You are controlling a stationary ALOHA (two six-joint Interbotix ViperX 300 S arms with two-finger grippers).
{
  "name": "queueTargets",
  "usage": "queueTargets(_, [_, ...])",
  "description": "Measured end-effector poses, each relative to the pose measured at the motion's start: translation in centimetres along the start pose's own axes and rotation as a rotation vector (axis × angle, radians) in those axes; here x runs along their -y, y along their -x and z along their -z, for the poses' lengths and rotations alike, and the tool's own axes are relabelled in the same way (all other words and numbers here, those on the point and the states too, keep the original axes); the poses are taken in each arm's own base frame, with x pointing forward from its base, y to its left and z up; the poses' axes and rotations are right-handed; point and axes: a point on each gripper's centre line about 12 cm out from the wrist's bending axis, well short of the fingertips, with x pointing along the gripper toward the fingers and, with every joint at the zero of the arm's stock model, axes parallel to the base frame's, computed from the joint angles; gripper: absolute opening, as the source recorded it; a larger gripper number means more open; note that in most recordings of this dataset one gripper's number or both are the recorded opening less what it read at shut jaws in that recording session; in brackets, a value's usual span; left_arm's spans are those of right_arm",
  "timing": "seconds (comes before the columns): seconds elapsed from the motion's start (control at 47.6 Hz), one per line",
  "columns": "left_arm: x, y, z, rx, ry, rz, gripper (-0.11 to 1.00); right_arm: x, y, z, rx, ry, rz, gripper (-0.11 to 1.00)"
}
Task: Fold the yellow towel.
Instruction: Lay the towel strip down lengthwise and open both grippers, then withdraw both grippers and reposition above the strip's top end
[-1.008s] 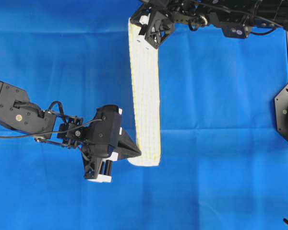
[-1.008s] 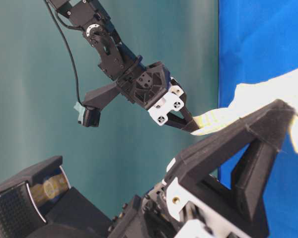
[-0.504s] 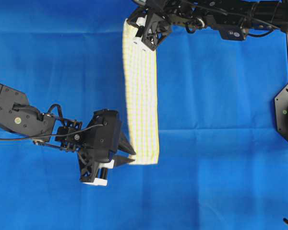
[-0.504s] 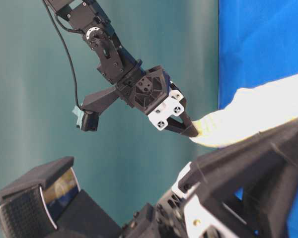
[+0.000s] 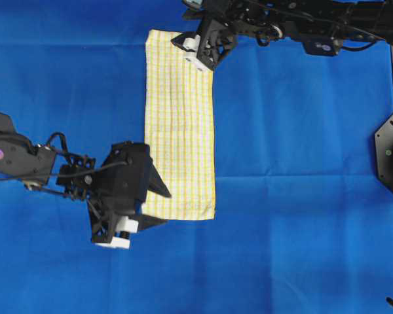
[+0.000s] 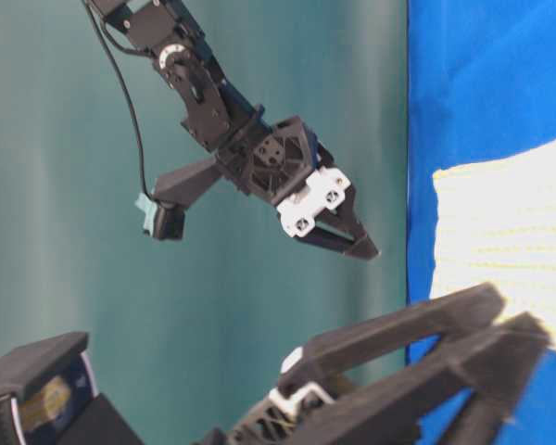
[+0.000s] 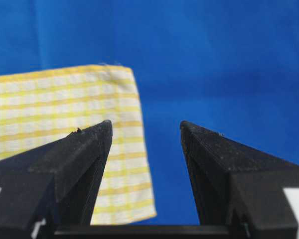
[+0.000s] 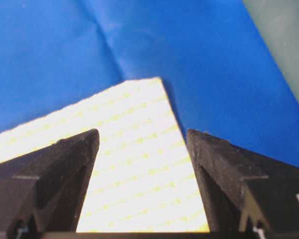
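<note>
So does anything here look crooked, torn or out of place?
Nothing stands out. The yellow towel lies flat as a neat long rectangle on the blue cloth, edges fairly straight, with no tears visible. The left tool and right tool sit open at its opposite ends, holding nothing.

Woven yellow towel (image 5: 179,124), matt cloth with fine checked weave, lying on a smooth matt blue cloth (image 5: 301,163) faintly creased; gripper fingers (image 7: 79,154) of rough, matt black plastic.

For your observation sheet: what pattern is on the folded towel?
The yellow towel has a fine yellow-and-white check, clearest in the overhead view.
</note>
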Motion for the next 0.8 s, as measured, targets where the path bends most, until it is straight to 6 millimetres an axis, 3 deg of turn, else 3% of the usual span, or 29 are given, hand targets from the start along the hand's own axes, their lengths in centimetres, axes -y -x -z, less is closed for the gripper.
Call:
queueTargets(0.231, [-3.1,2.3,-0.4,0.038,0.046,-0.063,0.50,-0.9,4.2,0.7,0.031,0.013,-0.021,0.71])
queueTargets(0.42, [-6.1,5.1,-0.1,0.089,0.084,-0.131,0.50,-2.7,8.4,2.6,0.096,0.045,-0.070,0.71])
queueTargets(0.651, [-8.6,8.4,1.0,0.168,0.097,-0.203,0.60,-4.4,12.2,5.0,0.160,0.072,-0.133,0.71])
queueTargets(0.798, [-9.3,9.6,1.4,0.208,0.112,-0.228,0.67,-5.0,13.4,6.0,0.166,0.077,-0.159,0.71])
